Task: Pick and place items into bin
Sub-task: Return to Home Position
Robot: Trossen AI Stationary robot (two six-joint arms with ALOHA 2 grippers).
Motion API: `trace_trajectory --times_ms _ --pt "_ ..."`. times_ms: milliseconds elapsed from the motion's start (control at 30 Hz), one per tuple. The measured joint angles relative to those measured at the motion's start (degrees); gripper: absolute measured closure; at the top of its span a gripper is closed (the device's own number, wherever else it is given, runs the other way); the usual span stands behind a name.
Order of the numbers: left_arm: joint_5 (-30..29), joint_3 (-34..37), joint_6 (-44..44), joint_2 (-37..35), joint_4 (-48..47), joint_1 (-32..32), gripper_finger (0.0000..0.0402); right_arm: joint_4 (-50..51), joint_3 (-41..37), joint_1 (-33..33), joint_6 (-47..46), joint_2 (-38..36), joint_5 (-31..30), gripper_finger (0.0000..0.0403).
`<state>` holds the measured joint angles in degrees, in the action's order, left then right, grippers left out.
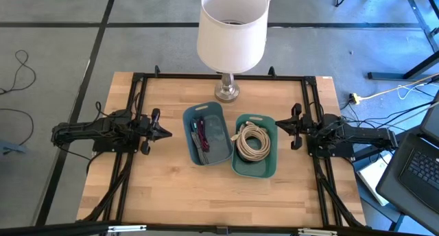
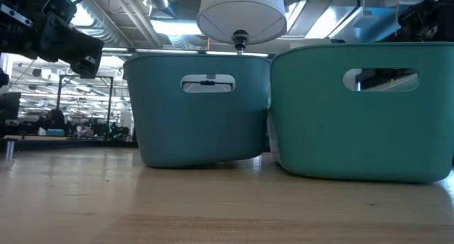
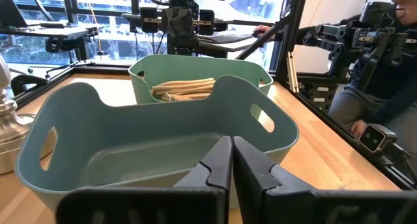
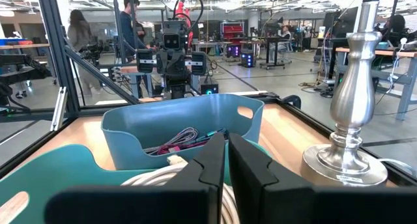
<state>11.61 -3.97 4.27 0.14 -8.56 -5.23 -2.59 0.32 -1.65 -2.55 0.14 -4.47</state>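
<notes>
Bins [image 1: 204, 108] sit mid-table; arms [image 1: 96, 132] hug side edges.

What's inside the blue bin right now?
The blue bin holds a tangle of red, purple and dark strap-like pieces along one long wall; the remaining floor looks bare. Anything under the tangle is covered.

We saw a lamp [image 1: 232, 30] at the middle of the table's far edge, its white shade over a silver base [image 1: 227, 92]. The table [image 1: 171, 195] was light wood, ringed by a black frame [image 1: 178, 76]. Off the table's right side sat an open laptop [image 1: 418, 169], with a yellow wire [image 1: 384, 93] on the floor near it. A thin black wire [image 1: 22, 68] lay on the floor at left. The right wrist view showed a standing person [image 4: 77, 38] and a second one [image 4: 130, 28] in the room behind. The left wrist view showed a seated person [image 3: 384, 87] beside the table.
</notes>
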Motion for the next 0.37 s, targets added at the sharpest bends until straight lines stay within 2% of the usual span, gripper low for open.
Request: trace_trajectory --times_ms 367 --pt "0.01 0.0 -0.04 0.0 0.0 0.0 0.0394 0.0 0.0 0.0 0.0 0.0 0.0 0.0377"
